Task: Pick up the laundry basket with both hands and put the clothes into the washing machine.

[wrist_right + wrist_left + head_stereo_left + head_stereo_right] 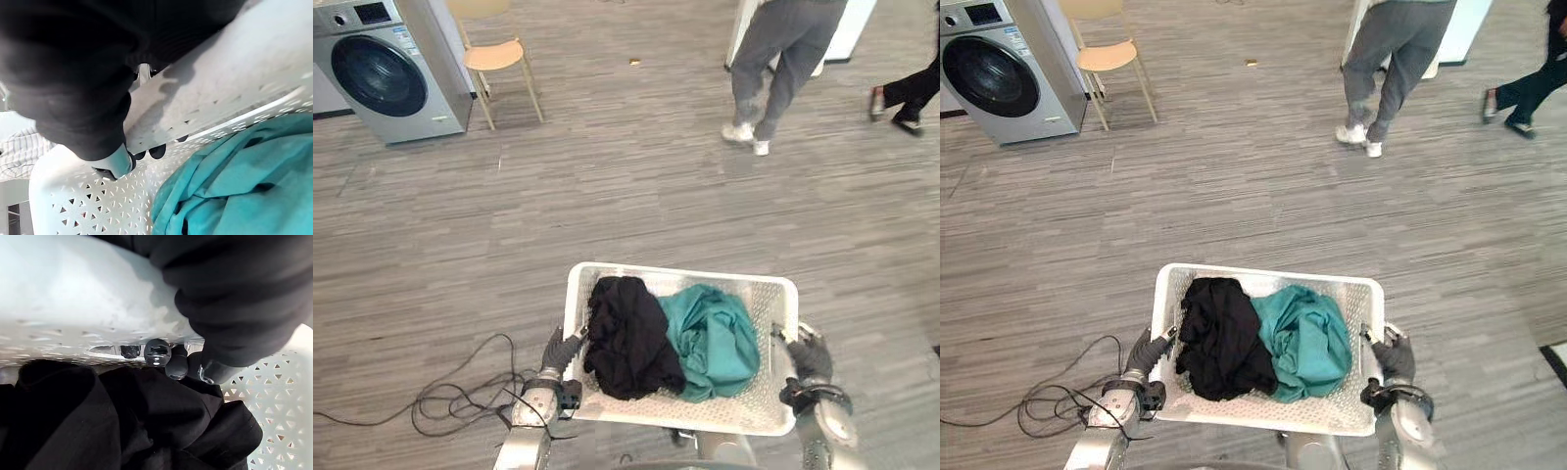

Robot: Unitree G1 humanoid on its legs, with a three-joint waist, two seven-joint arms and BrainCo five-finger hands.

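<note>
The laundry basket [680, 271] sits low in the middle of the frame, gripped at both short ends. The left hand [558, 352] has its fingers hooked through the handle slot, and its dark fingertips [157, 351] poke out under the rim right above the black garment [626, 338]. The right hand [810, 357] is curled the same way at the far end, fingertips [157, 152] through the slot beside the teal garment [710, 338]. Both garments lie inside the basket, black on the left, teal on the right, touching in the middle.

Now the hazards. Those hooks look shallow, with little more than fingertips through each slot. If one arm dips or the basket tilts, a handle could slide off and the load go onto the floor [607, 196]. The black garment is heaped close to the left rim, so a jolt may send it over that side.

The washing machine [386, 69] stands far off in the upper left, well apart from the basket, which means a long carry. A chair [494, 54] stands just beside it, where a basket corner could clip a leg. The machine's round door looks shut, and with both hands occupied the basket would have to go down first. One person [773, 59] stands at upper right and another [911, 93] at the right edge; either could step into the path.
</note>
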